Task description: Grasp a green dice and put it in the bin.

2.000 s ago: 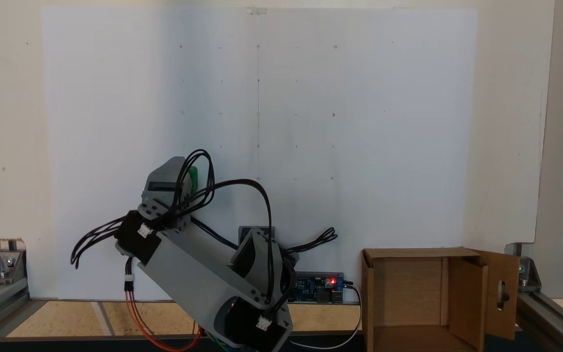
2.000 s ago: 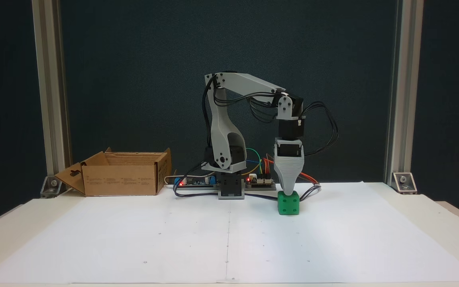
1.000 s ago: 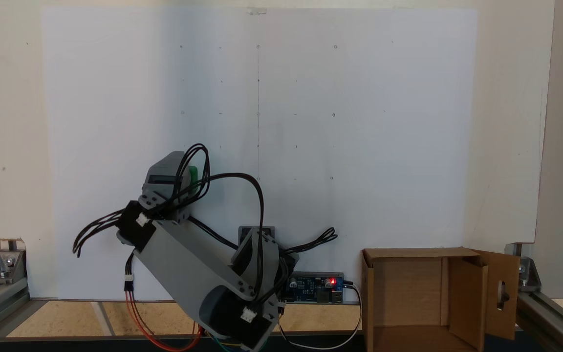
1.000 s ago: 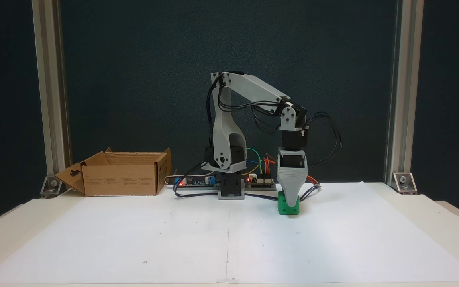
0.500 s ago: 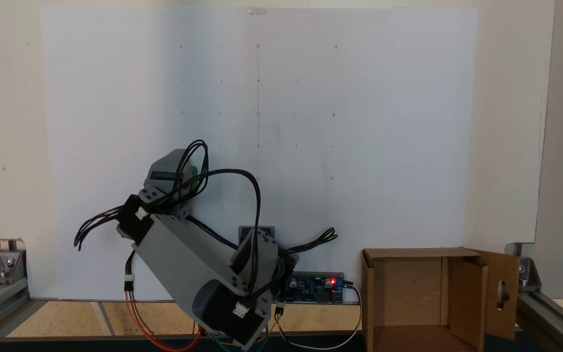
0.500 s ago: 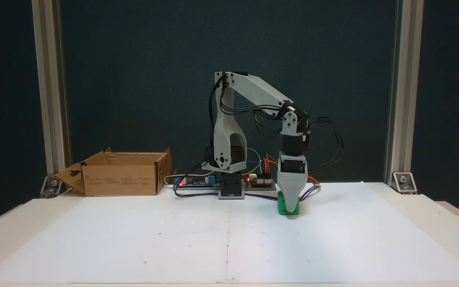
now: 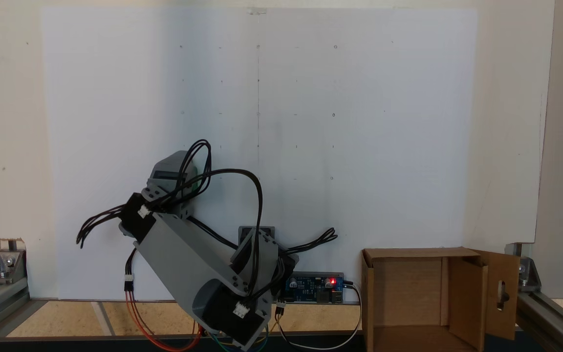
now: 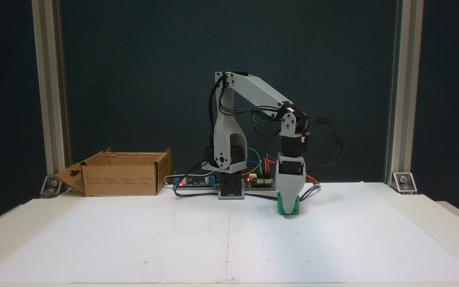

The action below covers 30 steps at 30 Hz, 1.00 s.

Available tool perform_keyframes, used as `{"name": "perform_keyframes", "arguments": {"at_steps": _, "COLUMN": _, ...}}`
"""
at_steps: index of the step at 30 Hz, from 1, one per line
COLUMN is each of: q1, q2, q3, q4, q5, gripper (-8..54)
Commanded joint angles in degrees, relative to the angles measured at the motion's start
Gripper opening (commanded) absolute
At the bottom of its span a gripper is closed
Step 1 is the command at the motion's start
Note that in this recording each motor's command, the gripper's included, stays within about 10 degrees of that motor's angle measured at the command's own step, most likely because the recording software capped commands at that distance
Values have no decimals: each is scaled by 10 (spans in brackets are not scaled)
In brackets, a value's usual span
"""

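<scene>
The green dice [image 8: 281, 205] rests on the white paper, right of the arm's base in a fixed view. My gripper [image 8: 290, 210] points straight down over it, and the grey front finger [image 8: 289, 195] covers most of the dice's front face, reaching almost to the paper. The other jaw is hidden behind, so the opening cannot be judged. From above, the gripper [image 7: 183, 177] hides the dice except for a green sliver [image 7: 194, 184] among the cables. The bin [image 8: 120, 183], an open cardboard box, stands far left by the back edge; from above the bin [image 7: 417, 253] is at lower right.
A circuit board [image 8: 191, 181] with a red light and loose wires lies behind the arm's base [image 8: 230, 187]. Black cables [image 8: 331, 139] loop out from the wrist. Aluminium posts [image 8: 50, 95] stand at the table's back corners. White paper [image 8: 229, 239] covers the table.
The arm has lowered the gripper from just above the dice down around it. The front finger now covers the dice's face. The dice and the bin have not moved.
</scene>
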Motion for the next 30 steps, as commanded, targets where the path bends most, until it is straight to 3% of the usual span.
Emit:
{"name": "perform_keyframes", "arguments": {"at_steps": 1, "q1": 0, "q2": 2, "q3": -7, "q4": -1, "q5": 32, "gripper": 366}}
{"name": "perform_keyframes", "arguments": {"at_steps": 6, "q1": 0, "q2": 1, "q3": -7, "q4": -1, "q5": 31, "gripper": 351}}
{"name": "perform_keyframes", "arguments": {"at_steps": 8, "q1": 0, "q2": 2, "q3": -5, "q4": -1, "q5": 31, "gripper": 293}}
{"name": "perform_keyframes", "arguments": {"at_steps": 11, "q1": 0, "q2": 2, "q3": -4, "q4": -2, "q5": 31, "gripper": 284}}
{"name": "perform_keyframes", "arguments": {"at_steps": 17, "q1": 17, "q2": 4, "q3": -4, "q4": -4, "q5": 37, "gripper": 115}}
{"name": "perform_keyframes", "arguments": {"at_steps": 25, "q1": 62, "q2": 114, "q3": -25, "q4": 29, "q5": 28, "gripper": 115}}
{"name": "perform_keyframes", "arguments": {"at_steps": 30, "q1": 169, "q2": 169, "q3": -180, "q4": 178, "q5": -43, "gripper": 115}}
